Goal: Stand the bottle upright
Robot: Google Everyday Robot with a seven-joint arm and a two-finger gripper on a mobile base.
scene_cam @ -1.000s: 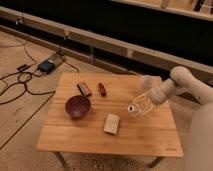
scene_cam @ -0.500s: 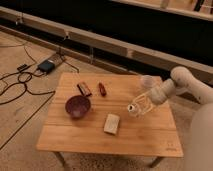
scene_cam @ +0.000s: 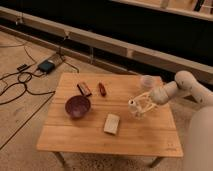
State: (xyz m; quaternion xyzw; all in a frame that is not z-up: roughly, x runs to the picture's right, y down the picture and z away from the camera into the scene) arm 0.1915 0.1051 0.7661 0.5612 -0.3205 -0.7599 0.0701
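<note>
The bottle (scene_cam: 135, 108) is a small clear-whitish bottle with a white cap. It is at the right middle of the wooden table (scene_cam: 100, 137), its cap pointing up and slightly to the left, its base well above the tabletop. My gripper (scene_cam: 140, 106) reaches in from the right and is closed around the bottle's body. The white arm (scene_cam: 182, 87) runs back to the right edge of the view.
A translucent cup (scene_cam: 147, 81) stands just behind the gripper. A flat white block (scene_cam: 112, 124) lies left of the bottle, and a purple bowl (scene_cam: 77, 106) further left. A brown bar (scene_cam: 84, 89) and a red item (scene_cam: 102, 89) lie at the back. Cables (scene_cam: 22, 80) cover the floor on the left.
</note>
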